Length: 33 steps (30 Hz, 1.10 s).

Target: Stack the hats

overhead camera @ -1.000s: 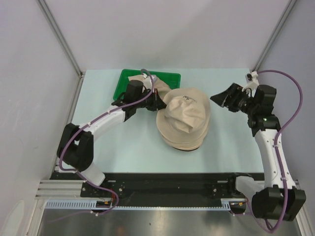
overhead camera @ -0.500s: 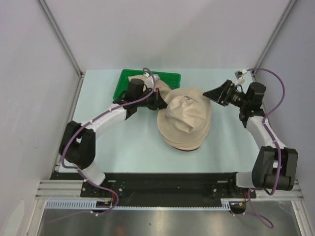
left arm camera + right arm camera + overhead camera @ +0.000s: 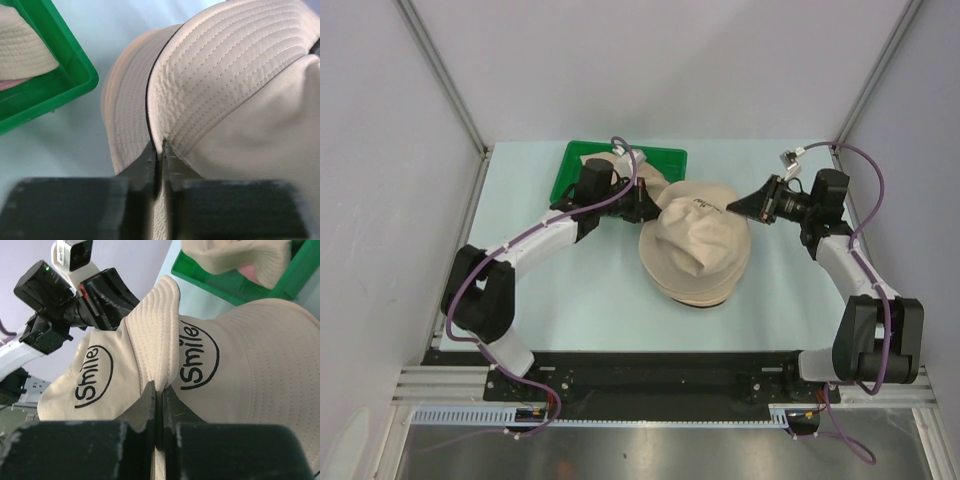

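A pile of beige hats (image 3: pixel 696 262) lies mid-table, the top hat (image 3: pixel 705 228) crumpled and printed "Smile". My left gripper (image 3: pixel 649 206) is at the pile's left side, jaws shut on a stitched brim (image 3: pixel 200 90). From the right, my right gripper (image 3: pixel 731 208) is shut on a fold of brim (image 3: pixel 155 340) between two "Smile" prints. Another beige hat (image 3: pixel 605 165) with a pink inner side lies in the green tray (image 3: pixel 660 151).
The green tray (image 3: pixel 60 75) stands at the back left, close behind my left gripper, and holds the hat (image 3: pixel 22 47). From the right wrist, the tray (image 3: pixel 220 282) and the left arm (image 3: pixel 65 295) appear beyond the pile. Grey walls enclose the table.
My right arm swung in from the right to the pile and its jaws closed on the brim. The left gripper stayed in place, still holding its brim.
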Tool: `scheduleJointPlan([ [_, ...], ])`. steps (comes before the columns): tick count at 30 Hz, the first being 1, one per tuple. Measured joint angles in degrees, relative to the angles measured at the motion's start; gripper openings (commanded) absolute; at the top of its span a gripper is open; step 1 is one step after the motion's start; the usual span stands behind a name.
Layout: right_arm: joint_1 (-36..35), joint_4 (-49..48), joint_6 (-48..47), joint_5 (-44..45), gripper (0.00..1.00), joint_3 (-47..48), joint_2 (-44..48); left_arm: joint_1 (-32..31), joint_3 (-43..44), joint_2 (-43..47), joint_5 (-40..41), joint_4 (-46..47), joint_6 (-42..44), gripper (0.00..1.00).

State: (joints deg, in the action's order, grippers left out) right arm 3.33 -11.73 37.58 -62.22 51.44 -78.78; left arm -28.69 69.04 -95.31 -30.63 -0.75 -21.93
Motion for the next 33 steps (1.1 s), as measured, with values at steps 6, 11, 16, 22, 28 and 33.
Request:
scheduleJointPlan([
  [6, 1.55, 8.31, -3.43, 5.07, 0.0, -0.24, 4.87, 0.35, -0.39, 0.81, 3.15, 0.17, -1.62, 0.83],
  [11, 2.54, 11.17, -4.2, 8.26, 0.0, -1.86, 7.5, 2.05, -8.35, 10.6, 6.43, 1.86, -4.26, 0.87],
  [16, 2.54, 9.88, -3.26, 9.88, 0.0, -3.72, 7.54, 3.61, -18.51, 20.83, 5.49, 9.77, -9.84, 0.74],
  [22, 2.51, 9.46, -2.86, 10.78, 0.0, -4.2, 7.54, 3.52, -32.96, 21.66, 0.04, 24.65, -19.65, 0.7],
  [28, 2.47, 9.6, -2.84, 11.32, 0.0, -4.63, 7.93, 3.21, -38.56, 19.56, -2.93, 35.06, -27.41, 0.68],
  [33, 2.27, 9.9, -2.86, 11.96, 0.0, -4.7, 8.2, 3.04, -40.39, 18.4, -3.28, 44.15, -32.28, 0.55],
])
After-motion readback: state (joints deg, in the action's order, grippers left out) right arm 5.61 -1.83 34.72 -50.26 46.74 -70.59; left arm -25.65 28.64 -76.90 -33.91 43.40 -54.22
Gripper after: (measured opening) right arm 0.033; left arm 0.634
